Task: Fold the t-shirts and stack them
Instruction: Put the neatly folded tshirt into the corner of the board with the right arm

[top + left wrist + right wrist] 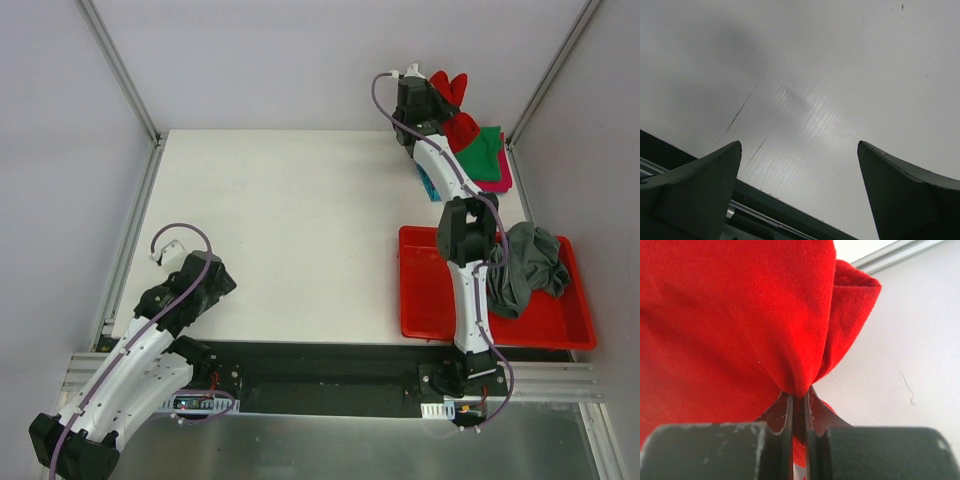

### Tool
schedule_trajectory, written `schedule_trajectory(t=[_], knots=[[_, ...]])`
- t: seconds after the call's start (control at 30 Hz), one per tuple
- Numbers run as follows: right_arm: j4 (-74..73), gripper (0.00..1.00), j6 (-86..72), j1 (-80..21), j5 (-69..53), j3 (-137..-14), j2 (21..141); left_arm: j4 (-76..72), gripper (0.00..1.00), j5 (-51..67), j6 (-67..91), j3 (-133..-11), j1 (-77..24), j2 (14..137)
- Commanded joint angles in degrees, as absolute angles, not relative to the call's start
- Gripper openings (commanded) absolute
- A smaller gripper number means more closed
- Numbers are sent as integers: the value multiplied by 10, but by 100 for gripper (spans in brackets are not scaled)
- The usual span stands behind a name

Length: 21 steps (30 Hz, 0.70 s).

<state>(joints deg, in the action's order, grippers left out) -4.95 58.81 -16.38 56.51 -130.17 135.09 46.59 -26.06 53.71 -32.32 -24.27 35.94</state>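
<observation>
R gripper (798, 401): clamped on red shirt (730, 315), at stack (487, 155), far R. L gripper (799, 150): wide apart, empty. Lower flat, square to stack before release.

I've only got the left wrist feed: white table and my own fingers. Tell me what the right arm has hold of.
Observer: The right hand is shut on a fold of the red t-shirt, at the far right corner of the table.
Operator: Report what's stacked there.
Observer: A green t-shirt on a magenta t-shirt, with a teal t-shirt showing at the pile's left edge.
Operator: Give me what's left to fold.
Observer: One dark grey t-shirt lies crumpled in the red tray at the table's near right.
</observation>
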Motion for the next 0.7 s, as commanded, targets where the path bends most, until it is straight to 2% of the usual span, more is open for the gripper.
schedule_trajectory(t=[0.0,0.23,0.43,0.6,0.67], knots=[[-77,0,537,-138,578,-1318,1318,475,99,-279,546,-336,-239,366],[-131,1,464,-100,530,-1327,1333,475,99,-284,546,-339,-239,378],[-156,8,415,-61,437,-1316,1343,475,99,-285,544,-350,-238,382],[-193,8,357,-24,377,-1322,1358,475,99,-287,540,-365,-238,390],[-197,16,338,-9,335,-1318,1361,475,99,-287,540,-368,-238,395]])
